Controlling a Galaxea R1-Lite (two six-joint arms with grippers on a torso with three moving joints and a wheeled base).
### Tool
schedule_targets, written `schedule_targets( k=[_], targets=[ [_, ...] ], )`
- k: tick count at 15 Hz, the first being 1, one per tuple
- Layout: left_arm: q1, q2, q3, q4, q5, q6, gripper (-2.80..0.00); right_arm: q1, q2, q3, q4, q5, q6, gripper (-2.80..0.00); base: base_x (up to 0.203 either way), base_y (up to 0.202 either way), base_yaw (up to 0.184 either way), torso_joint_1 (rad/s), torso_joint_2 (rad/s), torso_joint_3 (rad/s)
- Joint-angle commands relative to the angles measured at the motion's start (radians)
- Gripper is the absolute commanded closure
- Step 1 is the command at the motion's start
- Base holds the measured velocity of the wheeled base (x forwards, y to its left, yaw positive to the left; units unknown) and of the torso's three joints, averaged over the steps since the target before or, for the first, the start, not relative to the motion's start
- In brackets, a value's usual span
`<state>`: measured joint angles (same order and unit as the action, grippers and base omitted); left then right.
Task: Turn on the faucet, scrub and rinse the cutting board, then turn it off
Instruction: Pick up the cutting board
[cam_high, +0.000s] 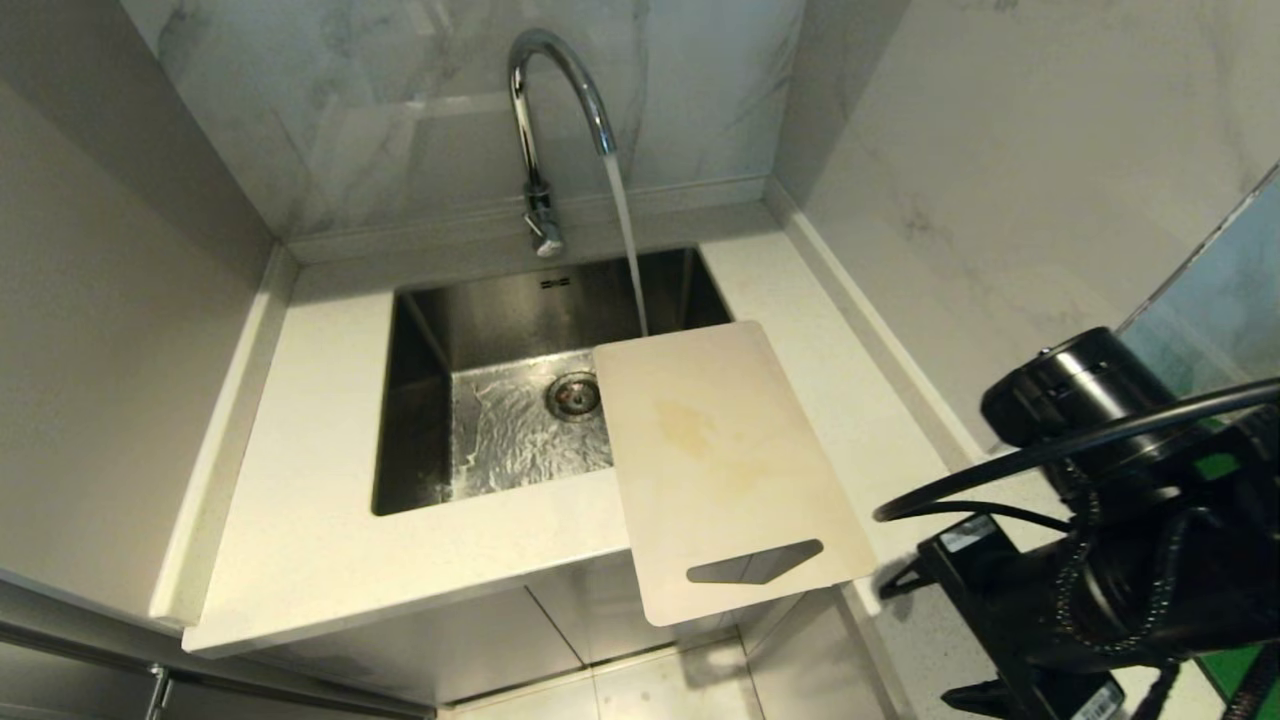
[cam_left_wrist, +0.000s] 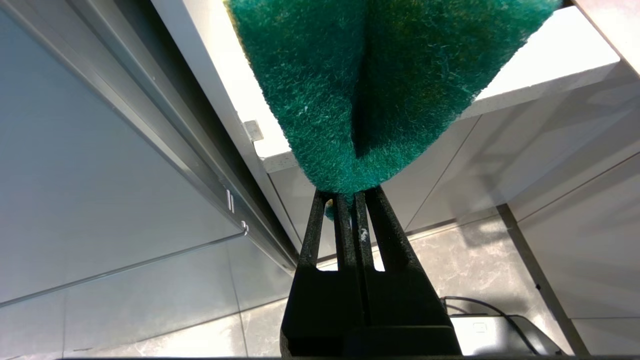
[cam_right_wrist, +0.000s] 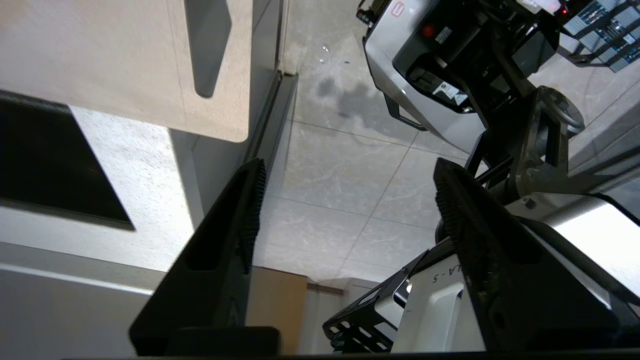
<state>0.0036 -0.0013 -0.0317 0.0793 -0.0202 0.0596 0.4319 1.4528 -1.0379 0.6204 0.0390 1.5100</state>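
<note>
1 white counter (cam_high: 320, 480), steel sink (cam_high: 420, 400), marble-look walls (cam_high: 960, 150), tiled floor (cam_high: 660, 690)

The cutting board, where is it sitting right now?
In the head view the cutting board lies on the counter right of the sink, one end over the basin near the running water, its handle end overhanging the counter's front edge.

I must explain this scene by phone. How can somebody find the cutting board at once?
Look at the steel sink under the running faucet. The cutting board lies on its right edge, overhanging the counter front. It is a cream-white rectangle with yellowish stains and a slot handle.
</note>
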Motion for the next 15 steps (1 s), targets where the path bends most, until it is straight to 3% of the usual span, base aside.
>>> schedule_targets(
  k=[1,7,12,15],
  targets=[
    [-0.001,0.001,0.001,0.000,-0.001,0.000,0.00,0.067,0.111,0.017,-0.064,-0.003,0.009,-2.80,0.000,0.000,0.000,0.000,0.00,0.000],
    [0.001,0.001,0.001,0.000,-0.001,0.000,0.00,0.076,0.221,0.063,-0.208,-0.003,0.000,-2.80,0.000,0.000,0.000,0.000,0.00,0.000],
    [-0.001,0.001,0.001,0.000,0.000,0.000,0.00,0.071,0.284,0.177,-0.380,-0.010,-0.095,-2.80,0.000,0.000,0.000,0.000,0.00,0.000],
    [0.001,0.001,-0.001,0.000,-0.001,0.000,0.00,0.070,0.326,0.170,-0.408,-0.010,-0.090,-2.80,0.000,0.000,0.000,0.000,0.00,0.000]
  ],
)
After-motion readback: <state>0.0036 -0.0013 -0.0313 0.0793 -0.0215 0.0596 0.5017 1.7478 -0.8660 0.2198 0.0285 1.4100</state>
